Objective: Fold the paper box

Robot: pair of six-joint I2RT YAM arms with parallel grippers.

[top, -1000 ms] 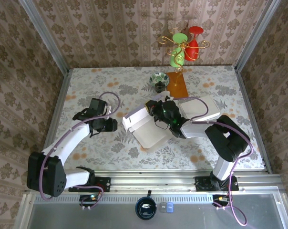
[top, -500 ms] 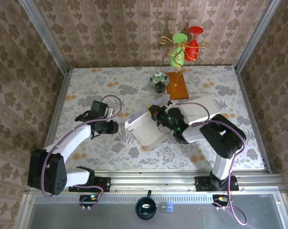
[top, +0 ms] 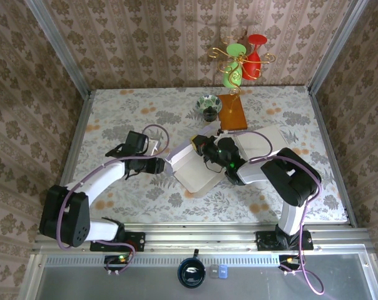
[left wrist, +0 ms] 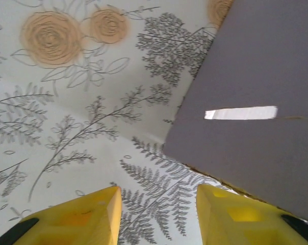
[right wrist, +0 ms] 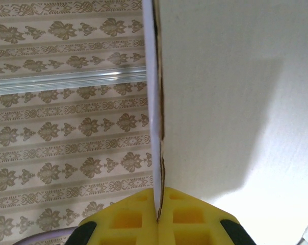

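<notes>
**Box position.** The box sits near the centre of the table, between the two grippers. Its broad white panel is tilted up off the cloth.

**Right gripper.** The right gripper is fully closed on a thin edge of the box. In the wrist view its yellow fingers meet on that edge, and the panel rises straight up from them.

**Left gripper.** The left gripper is partly open and holds nothing. Only the flowered cloth shows between its fingers. It hovers low, just beside the left edge of the box. The grey underside of the panel, with a narrow slot, overhangs on the right of its wrist view.

**Surroundings.**
- A small bowl stands near the box, on its far side.
- A brown board lies just beside the bowl, to the right.
- Behind the board, at the far edge, a gold wire stand carries a green glass and a red glass.
- A dark mug stands off the table, between the arm bases.
- A white sheet lies under the right arm, which crosses over it.

**Hidden or unclear.**
- The right wrist covers the right part of the box, so its full outline cannot be told.
- Whether the white sheet belongs to the box cannot be told.
- The contents of the small dark jar in front of the bowl cannot be made out.
- In the left wrist view the top and right frame edges cut off the panel.
- In both wrist views the bottom edge cuts off the fingers.
- Two small items beside the mug are too small to identify.
</notes>
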